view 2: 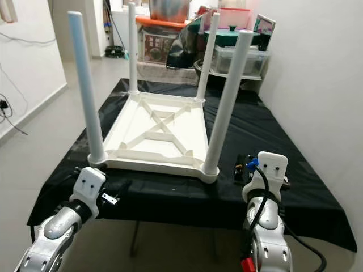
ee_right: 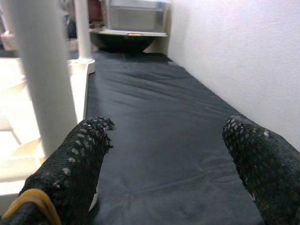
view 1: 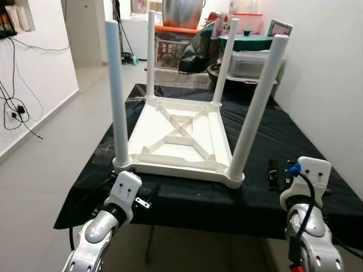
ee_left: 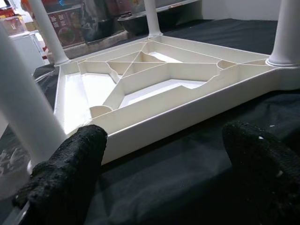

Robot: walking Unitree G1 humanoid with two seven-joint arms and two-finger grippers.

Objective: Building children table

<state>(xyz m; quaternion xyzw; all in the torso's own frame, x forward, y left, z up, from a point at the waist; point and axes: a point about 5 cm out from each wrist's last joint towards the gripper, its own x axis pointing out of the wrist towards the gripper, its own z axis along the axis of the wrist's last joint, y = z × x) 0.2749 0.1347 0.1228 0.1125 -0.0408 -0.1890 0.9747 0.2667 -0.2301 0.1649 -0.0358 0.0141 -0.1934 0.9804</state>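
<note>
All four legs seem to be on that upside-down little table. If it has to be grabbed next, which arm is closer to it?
Probably the left. The left gripper, fingers open, points straight at the near rim of the white table beside its near-left leg. The right gripper, also open, faces bare black cloth beside the table.

I see the white plastic children's table (view 1: 180,137) lying upside down on the black-covered surface (view 1: 295,133), its ribbed underside with a cross brace facing up. All four round legs (view 1: 117,90) stand upright in its corners.
</note>
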